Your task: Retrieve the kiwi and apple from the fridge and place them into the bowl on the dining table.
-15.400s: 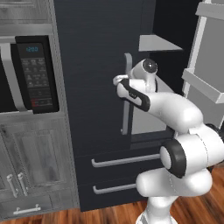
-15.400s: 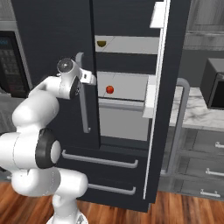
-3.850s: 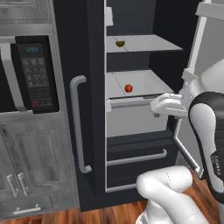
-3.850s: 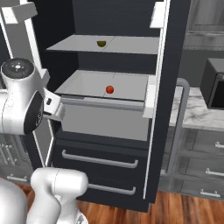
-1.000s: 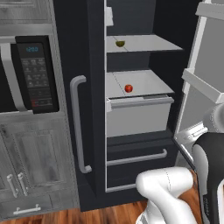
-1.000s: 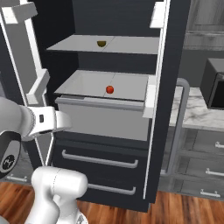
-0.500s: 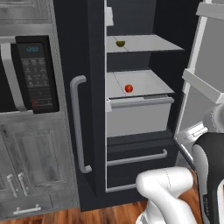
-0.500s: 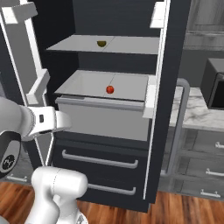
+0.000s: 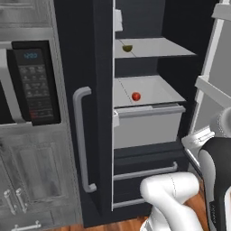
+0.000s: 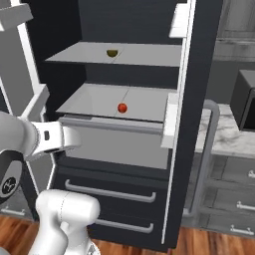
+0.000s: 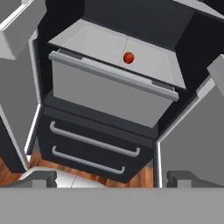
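1. Looking from the left base view, the fridge (image 9: 149, 135) is seen open; the kiwi (image 9: 127, 48) lies on the upper shelf, the apple (image 9: 136, 96) on the shelf below.
2. In the right base view, the kiwi (image 10: 112, 53) and apple (image 10: 122, 107) are seen likewise, well apart from the arm.
3. In the hand view, the gripper (image 11: 111, 178) is spread wide and nothing is held; the apple (image 11: 128, 57) is ahead.

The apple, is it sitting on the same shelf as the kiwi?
No, the apple lies on the lower shelf, the kiwi on the shelf above it.
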Motion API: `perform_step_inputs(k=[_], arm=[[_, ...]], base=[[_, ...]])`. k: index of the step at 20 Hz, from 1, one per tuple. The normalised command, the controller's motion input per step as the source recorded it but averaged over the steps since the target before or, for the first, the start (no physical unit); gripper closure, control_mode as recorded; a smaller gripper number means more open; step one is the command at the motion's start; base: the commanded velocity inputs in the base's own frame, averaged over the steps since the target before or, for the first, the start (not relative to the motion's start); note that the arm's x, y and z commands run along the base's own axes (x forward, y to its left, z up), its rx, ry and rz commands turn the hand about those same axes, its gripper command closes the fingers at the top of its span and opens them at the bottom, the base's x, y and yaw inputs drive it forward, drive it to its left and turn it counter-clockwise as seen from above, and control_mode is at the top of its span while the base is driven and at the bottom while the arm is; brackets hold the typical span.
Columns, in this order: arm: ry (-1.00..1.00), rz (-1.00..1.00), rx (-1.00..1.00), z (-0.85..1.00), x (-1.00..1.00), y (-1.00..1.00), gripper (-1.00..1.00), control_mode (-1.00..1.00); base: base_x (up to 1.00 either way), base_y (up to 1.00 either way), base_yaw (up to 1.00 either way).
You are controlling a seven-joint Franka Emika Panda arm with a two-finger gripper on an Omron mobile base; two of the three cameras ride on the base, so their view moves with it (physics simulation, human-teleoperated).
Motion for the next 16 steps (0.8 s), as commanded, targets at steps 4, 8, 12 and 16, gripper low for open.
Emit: perform_step_inputs(k=[4, 8, 12, 16], arm=[[0.0, 0.0, 0.0, 0.0, 0.0, 0.0, -1.0, 1.0], [0.0, 0.0, 0.0, 0.0, 0.0, 0.0, -1.0, 1.0], [0.0, 0.0, 0.0, 0.0, 0.0, 0.0, -1.0, 1.0], [0.0, 0.0, 0.0, 0.0, 0.0, 0.0, -1.0, 1.0]], base=[[0.68, 0.0, 0.0], [0.67, -0.03, 0.0], [0.67, -0.08, 0.0], [0.72, -0.1, 0.0]])
